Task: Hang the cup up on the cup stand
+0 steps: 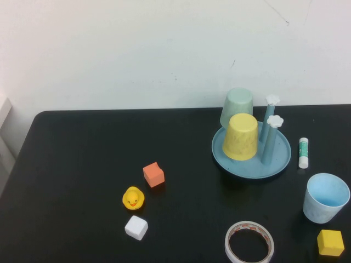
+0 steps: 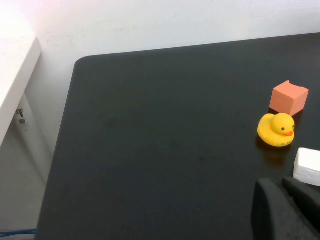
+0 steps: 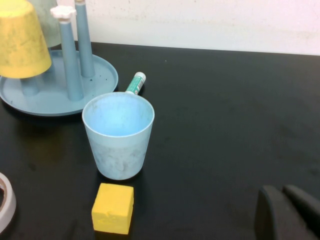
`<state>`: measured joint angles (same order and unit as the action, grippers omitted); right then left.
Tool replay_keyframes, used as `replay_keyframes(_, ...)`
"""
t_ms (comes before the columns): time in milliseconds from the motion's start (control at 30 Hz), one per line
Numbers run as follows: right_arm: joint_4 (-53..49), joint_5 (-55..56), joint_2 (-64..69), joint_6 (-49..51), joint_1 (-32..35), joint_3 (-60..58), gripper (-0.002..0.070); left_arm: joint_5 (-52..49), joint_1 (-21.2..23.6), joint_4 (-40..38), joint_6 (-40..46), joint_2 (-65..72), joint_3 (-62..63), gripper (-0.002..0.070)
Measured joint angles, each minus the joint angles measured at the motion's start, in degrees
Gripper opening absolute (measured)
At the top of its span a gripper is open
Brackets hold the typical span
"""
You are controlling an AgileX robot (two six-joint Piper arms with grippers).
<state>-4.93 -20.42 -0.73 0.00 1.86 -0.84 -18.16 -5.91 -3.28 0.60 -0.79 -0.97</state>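
Your cup (image 1: 326,197) stands upright, mouth up, near the right edge of the high view, well apart from both arms and not yet touched. The yellow cube (image 1: 330,243) sits just beside its base and the glue stick (image 1: 303,152) lies between it and the cup stand (image 1: 277,161). Both arms are parked out of the high view: the left end effector (image 2: 287,210) hangs over the table's left part near the white cube (image 2: 307,166) and rubber duck (image 2: 276,130), its fingers pressed together on nothing; the right end effector (image 3: 290,212) hovers on the near side of the cup, likewise pressed together and empty.

Watch these risks. You need the right end effector spread before it reaches the cup, or shut fingers will shove the light cup over. A sideways approach may clip the yellow cube. The cup must be turned mouth down for a peg; a loose pinch on the tapered wall could let it slip during that turn. The stand already carries the yellow cup (image 1: 241,137) and pale green cup (image 1: 237,107), so only the two pegs with white caps (image 1: 275,121) are free, and coming in low could knock those cups or drag the stand
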Motion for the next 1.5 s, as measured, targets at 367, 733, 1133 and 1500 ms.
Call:
replay_keyframes(367,0.0,0.0,0.0,0.0,0.0,0.0,-0.0001,0.0,0.0,0.0,-0.1,0.0,0.0,-0.0001)
replay_keyframes(733,0.0,0.0,0.0,0.0,0.0,0.0,-0.0001,0.0,0.0,0.0,-0.1,0.0,0.0,-0.0001)
replay_keyframes(1133,0.0,0.0,0.0,-0.9,0.0,0.0,-0.0001,0.0,0.0,0.0,-0.1,0.0,0.0,-0.0001)
replay_keyframes(1500,0.0,0.0,0.0,-0.9,0.0,0.0,-0.0001,0.0,0.0,0.4,0.4,0.0,0.0,-0.0001)
